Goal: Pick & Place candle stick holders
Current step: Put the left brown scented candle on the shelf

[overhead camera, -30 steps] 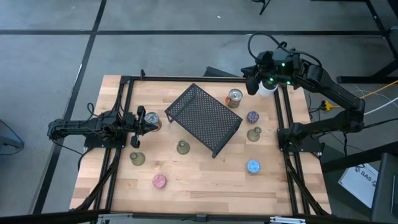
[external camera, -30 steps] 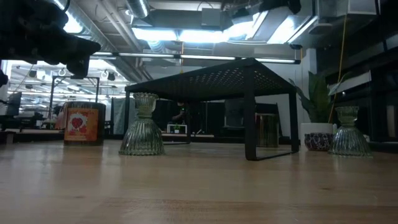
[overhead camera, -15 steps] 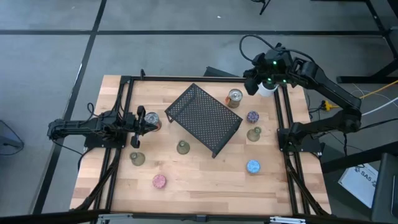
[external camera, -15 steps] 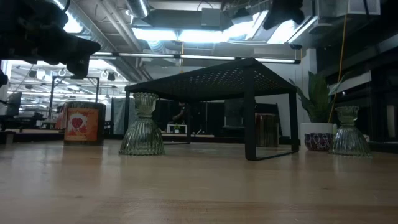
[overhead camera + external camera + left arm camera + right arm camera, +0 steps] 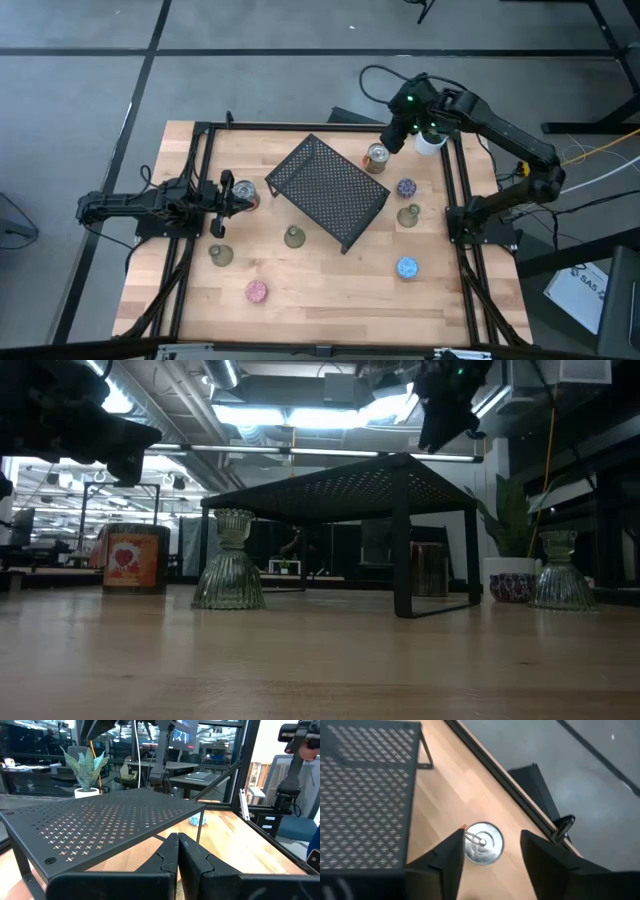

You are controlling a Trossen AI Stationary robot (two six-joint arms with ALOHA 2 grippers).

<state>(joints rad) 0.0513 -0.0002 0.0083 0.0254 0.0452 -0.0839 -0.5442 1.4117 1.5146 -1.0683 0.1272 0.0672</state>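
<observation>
Now the right gripper sits further left along the top of the high view than a second ago, off the white pot and above the tin can, jaws spread open; the left gripper is unchanged at the left, jaws closed on nothing; the candle stick holders stay put on the counter: purple, blue, pink, olive-green beside the black rack.
</observation>
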